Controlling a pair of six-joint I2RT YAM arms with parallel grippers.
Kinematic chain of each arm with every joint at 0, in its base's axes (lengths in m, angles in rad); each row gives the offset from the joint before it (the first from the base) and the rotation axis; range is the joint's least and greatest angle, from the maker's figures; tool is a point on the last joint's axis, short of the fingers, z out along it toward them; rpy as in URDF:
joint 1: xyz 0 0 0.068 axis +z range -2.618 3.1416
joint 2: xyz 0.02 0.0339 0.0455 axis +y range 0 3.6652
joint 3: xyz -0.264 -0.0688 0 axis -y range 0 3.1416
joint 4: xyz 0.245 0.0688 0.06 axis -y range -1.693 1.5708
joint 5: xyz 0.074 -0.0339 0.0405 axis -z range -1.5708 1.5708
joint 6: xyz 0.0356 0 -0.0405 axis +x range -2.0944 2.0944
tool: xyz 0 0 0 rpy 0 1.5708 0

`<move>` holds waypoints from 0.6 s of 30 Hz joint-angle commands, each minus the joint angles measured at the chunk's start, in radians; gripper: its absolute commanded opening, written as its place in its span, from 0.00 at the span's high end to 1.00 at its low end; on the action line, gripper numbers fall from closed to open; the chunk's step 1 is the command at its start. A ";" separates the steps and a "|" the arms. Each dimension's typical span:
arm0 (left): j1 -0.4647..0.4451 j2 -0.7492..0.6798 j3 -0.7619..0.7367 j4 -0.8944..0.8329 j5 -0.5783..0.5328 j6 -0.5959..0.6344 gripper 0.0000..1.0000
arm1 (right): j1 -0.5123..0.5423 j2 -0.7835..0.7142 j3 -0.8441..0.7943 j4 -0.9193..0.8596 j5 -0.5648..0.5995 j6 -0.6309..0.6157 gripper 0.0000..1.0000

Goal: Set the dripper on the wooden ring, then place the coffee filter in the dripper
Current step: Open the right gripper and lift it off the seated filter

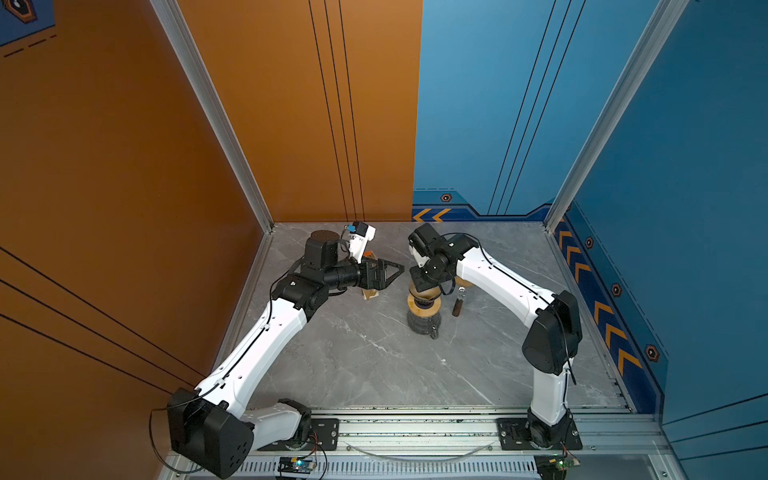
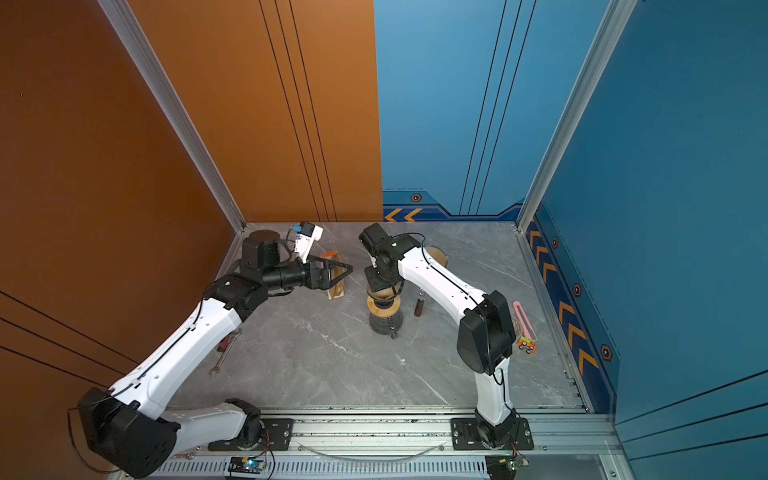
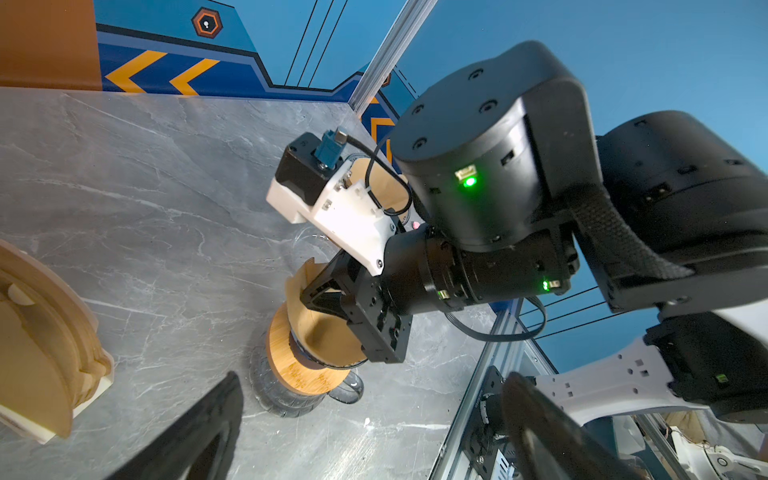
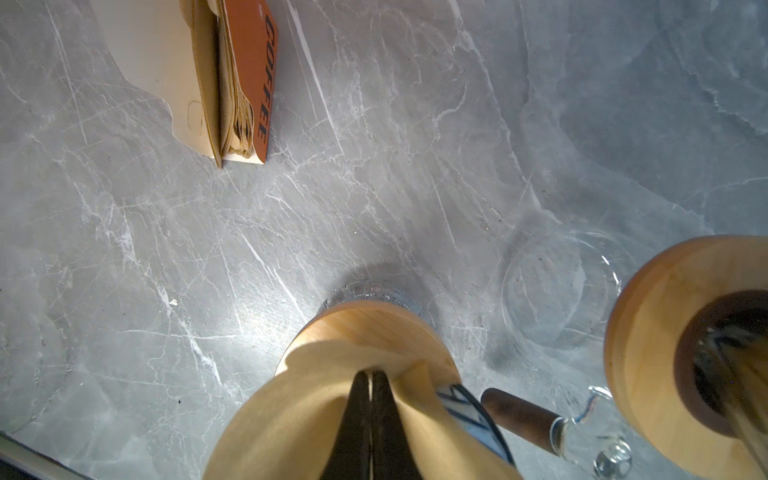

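The brown paper coffee filter (image 4: 291, 415) bulges open around my right gripper (image 4: 371, 374), which is shut on a fold of it. The filter sits in the blue-patterned dripper (image 4: 469, 411), whose wooden collar (image 4: 365, 324) rests on a glass carafe (image 1: 422, 326). In the left wrist view the filter (image 3: 320, 328) fills the dripper's mouth above the collar (image 3: 291, 370). In both top views the right wrist hides those fingers over the dripper (image 1: 424, 305) (image 2: 382, 305). My left gripper (image 1: 395, 276) (image 2: 347, 272) hangs open and empty to the left of the dripper, above the filter pack.
A pack of filters marked COFFEE (image 4: 237, 83) (image 2: 336, 289) lies left of the carafe. A brown-handled spoon (image 1: 458, 305) and a second wooden-collared vessel (image 4: 665, 353) sit to its right. A wrench (image 2: 224, 353) and a pink tool (image 2: 523, 320) lie near the side edges.
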 commanded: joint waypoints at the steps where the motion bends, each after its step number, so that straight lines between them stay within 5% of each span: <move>1: -0.008 0.002 0.018 -0.013 -0.008 0.012 0.02 | 0.005 0.000 -0.023 0.011 0.031 0.020 1.00; 18: -0.007 0.001 0.019 -0.016 -0.010 0.013 0.02 | 0.008 -0.023 -0.035 0.011 0.042 0.020 1.00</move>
